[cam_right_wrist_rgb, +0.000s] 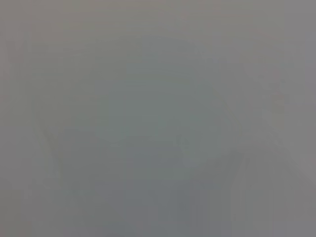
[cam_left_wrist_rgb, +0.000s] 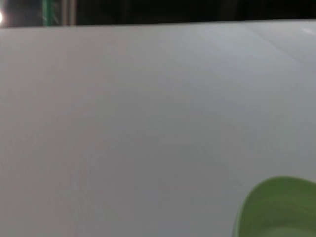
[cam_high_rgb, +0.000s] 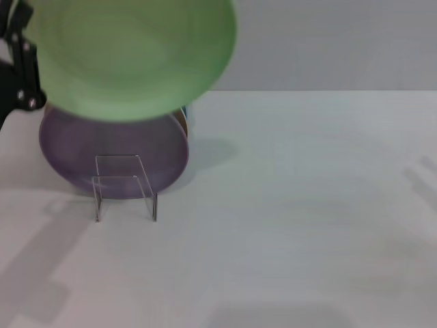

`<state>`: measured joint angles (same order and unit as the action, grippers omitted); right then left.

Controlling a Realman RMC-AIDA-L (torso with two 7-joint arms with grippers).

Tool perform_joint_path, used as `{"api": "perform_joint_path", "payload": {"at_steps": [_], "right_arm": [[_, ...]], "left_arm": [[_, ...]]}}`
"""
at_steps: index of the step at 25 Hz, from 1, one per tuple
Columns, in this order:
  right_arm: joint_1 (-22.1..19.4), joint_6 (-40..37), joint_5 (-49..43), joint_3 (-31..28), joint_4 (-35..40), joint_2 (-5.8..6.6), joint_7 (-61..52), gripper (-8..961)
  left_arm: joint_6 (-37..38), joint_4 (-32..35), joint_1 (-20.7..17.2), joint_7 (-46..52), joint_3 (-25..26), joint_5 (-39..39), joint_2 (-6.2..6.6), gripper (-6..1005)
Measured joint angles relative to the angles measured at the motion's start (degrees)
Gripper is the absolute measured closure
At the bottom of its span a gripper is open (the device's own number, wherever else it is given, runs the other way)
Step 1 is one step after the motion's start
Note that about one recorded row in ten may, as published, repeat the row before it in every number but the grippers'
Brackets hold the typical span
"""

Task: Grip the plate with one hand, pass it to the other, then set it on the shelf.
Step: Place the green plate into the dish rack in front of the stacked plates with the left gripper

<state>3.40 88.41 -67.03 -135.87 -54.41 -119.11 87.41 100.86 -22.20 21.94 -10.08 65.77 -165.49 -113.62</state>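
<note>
The plate (cam_high_rgb: 133, 55) is hanging closest to the head camera, lifted high and filling the upper left of the view, with the left claw (cam_high_rgb: 19, 65) pinching its edge at the far left; only a sliver of the plate's rim is showing in the left wrist view. Below it, a lilac plate (cam_high_rgb: 113, 154) is standing in the shelf (cam_high_rgb: 124, 186), with another plate's edge peeking out just behind that. The right claw is not appearing anywhere, and the right wrist view is giving only a featureless grey, so I cannot tell whether it is spread or pressed together. The grip is looking marginal: held by one edge, the plate could be tipping or slipping on the way to the shelf. Coming down later, it could be knocking the lilac plate or nudging the narrow shelf.
</note>
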Motion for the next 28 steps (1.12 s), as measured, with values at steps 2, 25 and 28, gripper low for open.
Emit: {"api": "perform_joint_path", "payload": {"at_steps": [2, 25, 28], "right_arm": [[0.11, 0.23, -0.05, 0.02, 0.02, 0.01, 0.04, 326], [2.78, 0.91, -1.53, 0.66, 2.15, 0.01, 1.38, 326], [3.01, 0.97, -1.53, 0.73, 2.35, 0.01, 1.49, 326]], "left_arm": [[0.00, 0.00, 0.00, 0.00, 0.00, 0.00, 0.00, 952], [-1.04, 18.04, 4.41, -4.72, -0.57, -0.01, 1.57, 954], [-1.94, 18.01, 4.43, -5.96, -1.49, 0.00, 1.58, 954]]}}
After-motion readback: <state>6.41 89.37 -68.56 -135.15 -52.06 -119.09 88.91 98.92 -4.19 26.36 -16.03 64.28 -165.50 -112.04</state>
